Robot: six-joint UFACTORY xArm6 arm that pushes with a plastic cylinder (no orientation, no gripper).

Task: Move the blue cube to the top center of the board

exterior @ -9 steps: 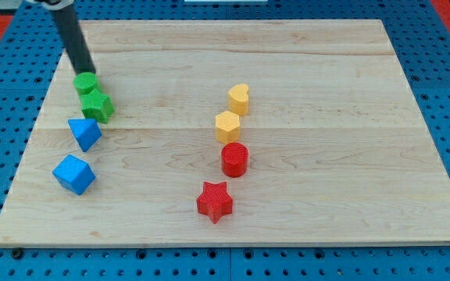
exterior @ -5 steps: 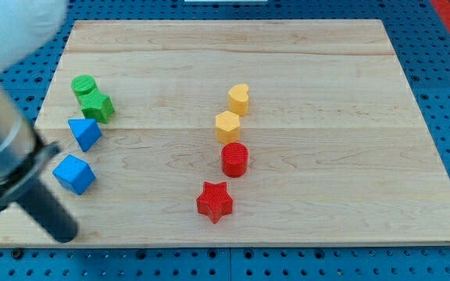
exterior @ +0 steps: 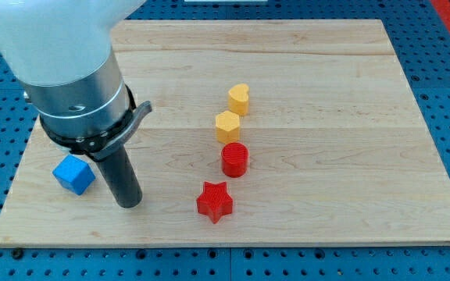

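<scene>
The blue cube (exterior: pixel 73 173) sits on the wooden board (exterior: pixel 326 172) near the view's lower left. My tip (exterior: pixel 129 202) is down on the board just to the right of the cube and slightly below it, a short gap apart. The arm's large white and grey body covers the board's upper left, hiding the blue triangular block and the two green blocks seen earlier.
A yellow heart (exterior: pixel 239 98), a yellow hexagon (exterior: pixel 227 125), a red cylinder (exterior: pixel 234 159) and a red star (exterior: pixel 214 201) form a column near the board's middle. The board lies on a blue pegboard.
My tip swung from the board's upper left, by the green blocks, down past the lower left corner, and now stands right of the blue cube. No block has moved.
</scene>
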